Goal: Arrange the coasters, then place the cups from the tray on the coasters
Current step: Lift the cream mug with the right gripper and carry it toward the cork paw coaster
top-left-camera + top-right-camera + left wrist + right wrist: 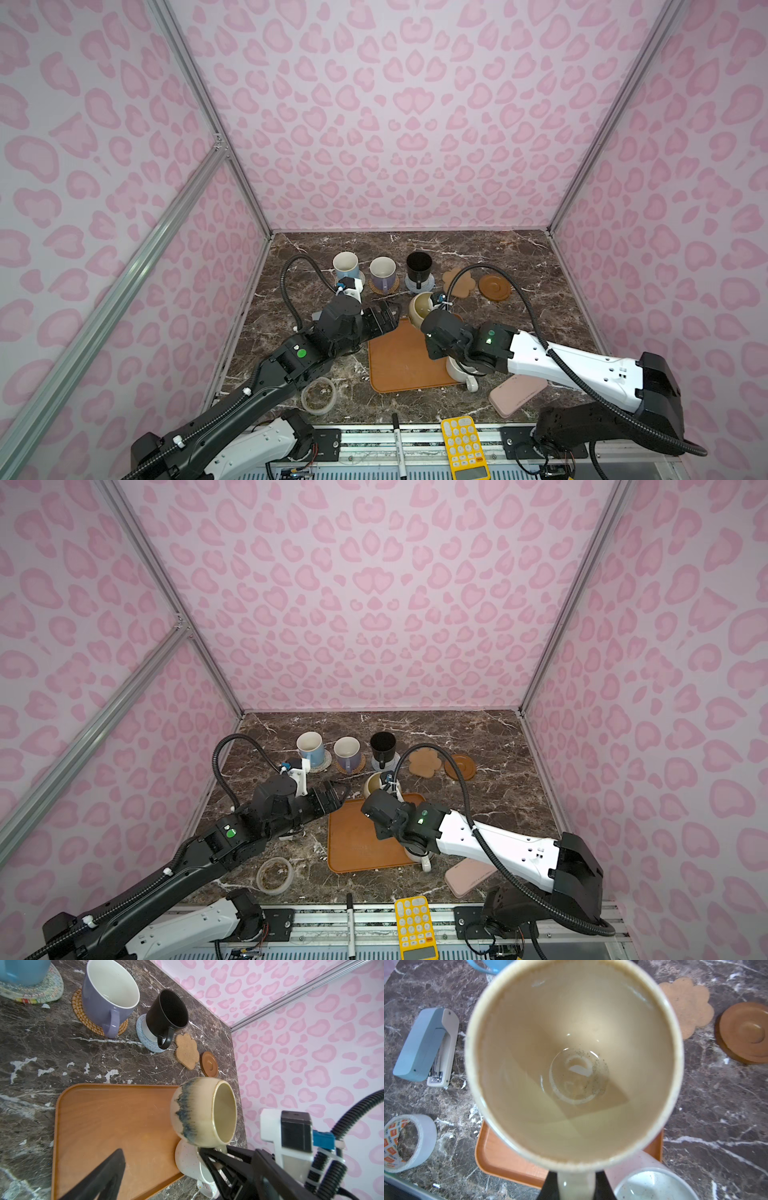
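In a top view the left gripper (384,318) is wide open and holds nothing. The cream mug (419,309) is up by the tray (399,365) edge. In the left wrist view the right gripper (209,1154) holds it, near the white mug (187,1159). In the right wrist view its handle (575,1184) is pinched between the jaws.

**Two Arms in Black and White**

The left arm (266,386) has a black shell, with a round green sticker (301,353) on the joint nearest the tray (399,361) and a white link farthest from it. The right arm (561,357) has a white shell dotted with small dark marks, with a green light (489,340) towards the tray. Black ribbed hose (284,286) loops off each wrist. A white bracket (270,1126) carries a black camera (296,1130) with a blue plug (324,1139).
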